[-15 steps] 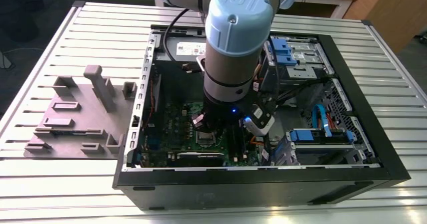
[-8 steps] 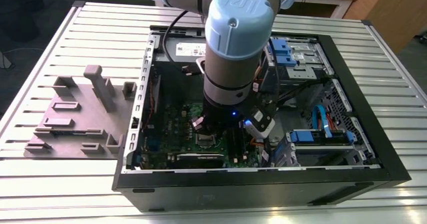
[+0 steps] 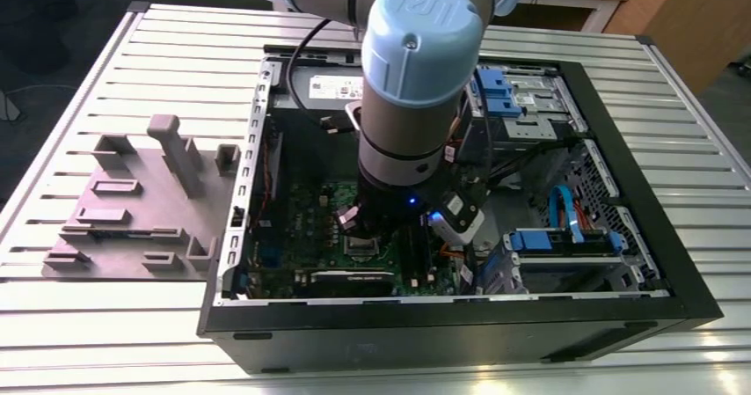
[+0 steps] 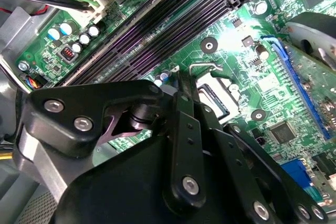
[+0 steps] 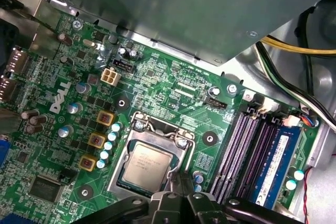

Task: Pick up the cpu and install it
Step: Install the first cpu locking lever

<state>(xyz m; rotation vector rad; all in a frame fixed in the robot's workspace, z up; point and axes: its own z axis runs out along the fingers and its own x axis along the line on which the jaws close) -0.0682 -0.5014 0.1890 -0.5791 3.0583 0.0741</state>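
The black metal-linked gripper [image 5: 181,203] hung low inside the open black computer case [image 3: 610,325], directly above the silvery square cpu [image 5: 148,165] with its pale greenish rim. The cpu lay flat in the dark square socket with a metal frame [image 5: 137,129] on the green motherboard [image 5: 173,90], and the fingertips [image 5: 176,182] reached the socket's edge beside it. Whether the fingers were clenched or released could not be told, since their tips were cut off at the frame edge and, in the second wrist view, the gripper's own black linkage [image 4: 173,182] hid the cpu and most of the socket.

Just beside the socket ran the long black memory slots [image 5: 241,150], one carrying a blue-labelled memory stick [image 5: 275,163]. A row of small pale-blue capacitors [image 5: 107,145] lined the socket's other side. A grey metal panel [image 5: 199,9] overhung the board, and yellow and black cables [image 5: 294,51] ran along its edge.

In the exterior view, the thick grey-and-blue arm [image 3: 417,87] filled the middle of the case, with blue drive brackets [image 3: 564,241] toward the exterior view's right. A grey moulded parts fixture [image 3: 141,201] stood on the slatted metal table [image 3: 105,342], well apart to the exterior view's left.
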